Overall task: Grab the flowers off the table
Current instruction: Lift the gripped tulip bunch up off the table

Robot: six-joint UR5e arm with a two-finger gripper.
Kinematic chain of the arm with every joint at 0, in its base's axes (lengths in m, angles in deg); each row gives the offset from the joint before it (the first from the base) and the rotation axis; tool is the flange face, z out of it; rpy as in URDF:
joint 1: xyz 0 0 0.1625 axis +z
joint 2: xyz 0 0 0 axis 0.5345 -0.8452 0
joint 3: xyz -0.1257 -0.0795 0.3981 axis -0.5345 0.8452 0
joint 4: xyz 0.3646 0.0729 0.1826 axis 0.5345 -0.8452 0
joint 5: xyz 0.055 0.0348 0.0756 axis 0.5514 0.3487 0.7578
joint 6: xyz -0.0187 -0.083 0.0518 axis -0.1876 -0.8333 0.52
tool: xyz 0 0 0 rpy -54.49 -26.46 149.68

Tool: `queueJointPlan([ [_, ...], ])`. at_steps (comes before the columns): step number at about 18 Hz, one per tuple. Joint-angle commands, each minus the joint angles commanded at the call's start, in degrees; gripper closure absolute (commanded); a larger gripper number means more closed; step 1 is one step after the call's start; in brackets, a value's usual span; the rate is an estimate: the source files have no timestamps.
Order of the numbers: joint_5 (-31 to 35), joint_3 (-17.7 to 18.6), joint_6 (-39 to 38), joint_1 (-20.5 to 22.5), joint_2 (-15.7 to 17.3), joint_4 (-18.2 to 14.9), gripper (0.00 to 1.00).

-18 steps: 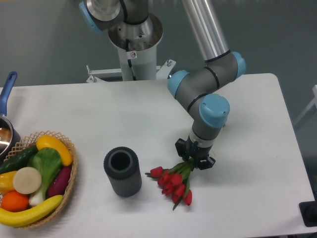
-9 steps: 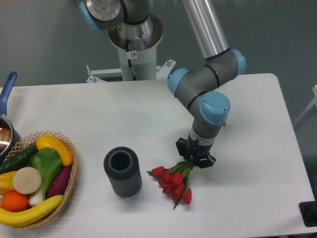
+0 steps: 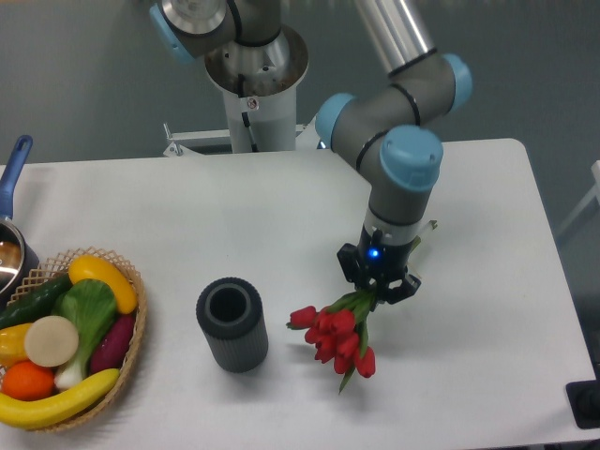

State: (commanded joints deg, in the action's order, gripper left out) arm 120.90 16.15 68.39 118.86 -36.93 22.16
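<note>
The flowers [image 3: 334, 335] are a bunch of small red tulip buds with green leaves, hanging to the lower left of my gripper [image 3: 379, 288]. My gripper is shut on their green stems, and a stem end pokes out to its upper right. The bunch looks lifted a little off the white table [image 3: 478, 281], with the buds tilted down. The fingers are visible below the wrist.
A dark grey ribbed cylinder [image 3: 232, 323] stands upright left of the flowers. A wicker basket [image 3: 136, 323] of fruit and vegetables sits at the left edge, with a blue-handled pot [image 3: 11, 234] behind it. The arm's base stands at the table's far side.
The arm has risen and shifted slightly right, carrying the flowers with it. The bunch now hangs higher and nearer the camera than a second ago.
</note>
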Motion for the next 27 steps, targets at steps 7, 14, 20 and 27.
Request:
queueJointPlan([
  [7,-20.57,0.17,-3.43,6.06,5.37,0.09,0.74],
  [14,-33.41,0.79,-3.34,7.12,5.73,0.35,0.74],
  [20,-37.81,0.96,-3.43,8.26,5.55,0.35,0.73],
  [27,-39.75,2.11,-2.90,9.58,5.73,0.35,0.73],
])
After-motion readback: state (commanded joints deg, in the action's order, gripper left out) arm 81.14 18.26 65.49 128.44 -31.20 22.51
